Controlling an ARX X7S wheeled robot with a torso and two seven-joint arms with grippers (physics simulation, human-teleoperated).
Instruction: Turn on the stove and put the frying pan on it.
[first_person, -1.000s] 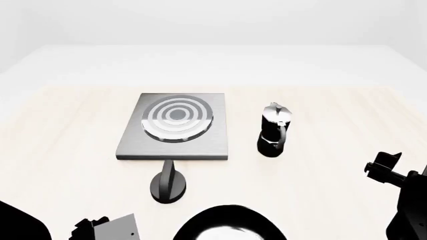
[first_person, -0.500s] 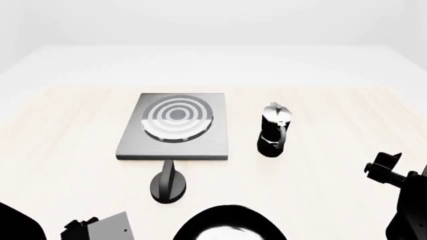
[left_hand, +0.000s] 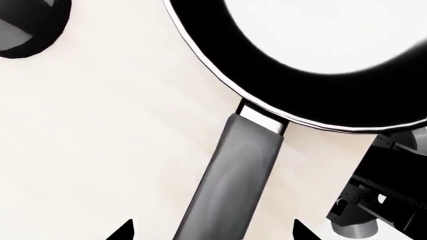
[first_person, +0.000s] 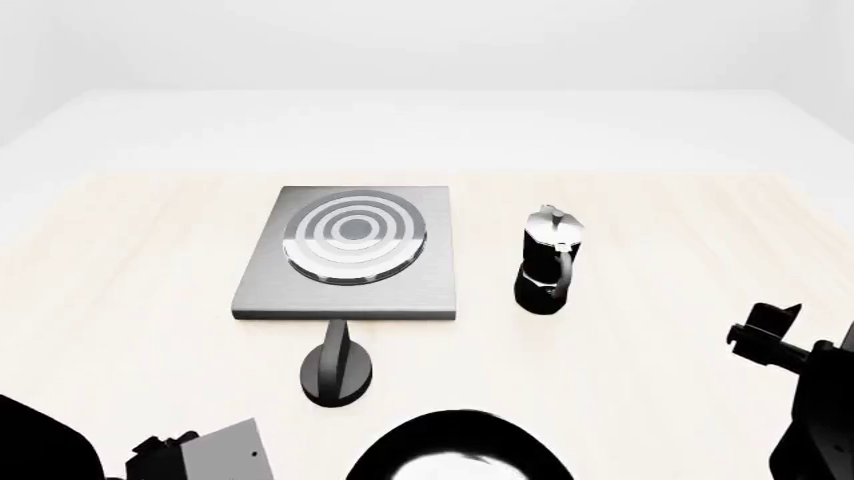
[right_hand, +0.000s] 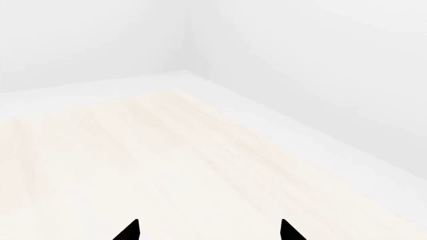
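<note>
Claws both spread: left claw (left_hand: 210, 232) straddles frying pan (left_hand: 320, 45) handle, untouched.

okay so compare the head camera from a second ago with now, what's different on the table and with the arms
Only the left arm at the near edge shifted: it slid a little toward the robot's left, then settled. Nothing was taken hold of or let go. The stove, its knob, the moka pot, the frying pan and the right arm stayed where they were.

Grey stove (first_person: 350, 255), silver-ringed burner; black frying pan (left_hand: 300, 60); black knob (first_person: 336, 372).
</note>
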